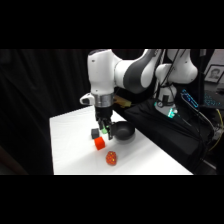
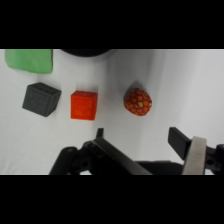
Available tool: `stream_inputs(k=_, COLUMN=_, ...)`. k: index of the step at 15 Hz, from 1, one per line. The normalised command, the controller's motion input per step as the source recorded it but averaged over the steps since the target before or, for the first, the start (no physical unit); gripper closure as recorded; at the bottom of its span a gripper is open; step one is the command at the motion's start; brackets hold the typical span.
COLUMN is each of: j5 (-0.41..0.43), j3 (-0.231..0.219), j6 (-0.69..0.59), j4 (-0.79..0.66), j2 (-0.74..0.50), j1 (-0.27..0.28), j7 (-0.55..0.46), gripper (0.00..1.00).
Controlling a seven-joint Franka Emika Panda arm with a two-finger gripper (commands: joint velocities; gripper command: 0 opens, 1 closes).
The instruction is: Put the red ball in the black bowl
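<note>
The red ball [image 2: 137, 101] lies free on the white worktop [image 2: 190, 85], touched by nothing; in the wrist view a red cube [image 2: 83, 105] sits near it at 9 o'clock, then a dark grey cube [image 2: 41, 99] further that way, with a green block [image 2: 29, 60] at 10 o'clock. The black bowl [image 2: 87, 51] shows at 11 o'clock, cut by the top edge. The gripper [image 2: 137, 137] hangs at 6 o'clock of the ball, its fingers spread and holding nothing.
</note>
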Motion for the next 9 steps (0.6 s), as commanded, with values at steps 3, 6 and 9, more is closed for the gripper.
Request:
stream_inputs(k=3, j5=-0.006, j3=0.037, j6=0.09, j4=0.27, j2=0.3, j1=0.05, j7=0.07, gripper=0.0)
stream_inputs(k=6, j5=0.017, j3=0.051, j6=0.09, j4=0.2, j2=0.25, j1=0.055, j7=0.08, gripper=0.0)
stream_inputs(k=9, j5=0.025, j3=0.047, j6=0.12, j4=0.14, j2=0.22, j1=0.052, j7=0.09, gripper=0.0)
